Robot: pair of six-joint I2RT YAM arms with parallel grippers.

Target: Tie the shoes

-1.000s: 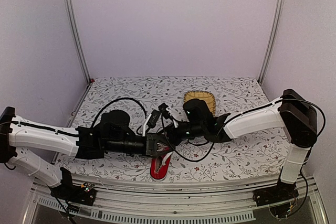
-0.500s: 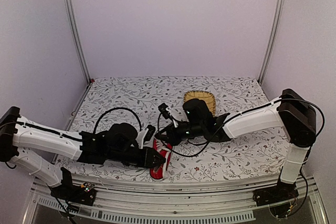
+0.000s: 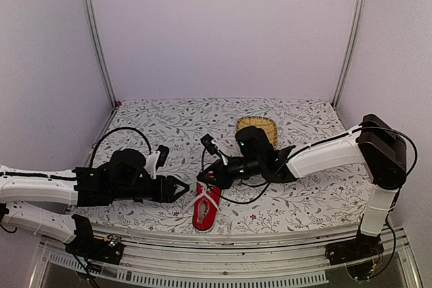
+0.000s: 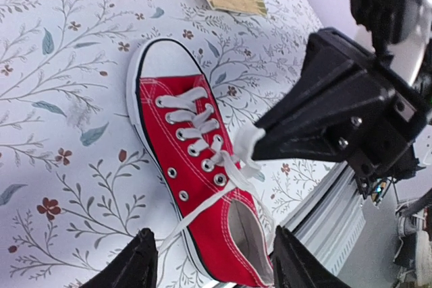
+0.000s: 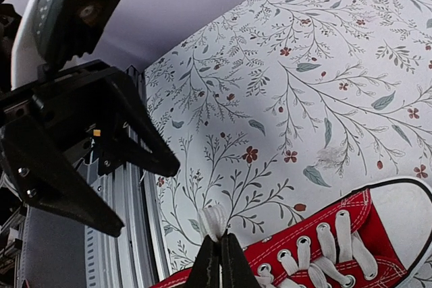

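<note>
Red sneaker (image 3: pixel 206 210) lies on tabletop (image 3: pixel 304 200) near front edge, between arms. Right claw (image 5: pixel 217 255) pinches white lace (image 5: pixel 213 221), lifted off the eyelets. Left claw (image 3: pixel 182 187) spread, empty, just beside the shoe. Judgement: right holds tension steady while left takes loose strand (image 4: pixel 196 212) low.

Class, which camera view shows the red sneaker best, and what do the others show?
Left wrist view: nearly the whole sneaker appears from above, laces clear. Right wrist view shows only its toe half, behind the right pincer shut on a lace. Top view: small, distant.
</note>
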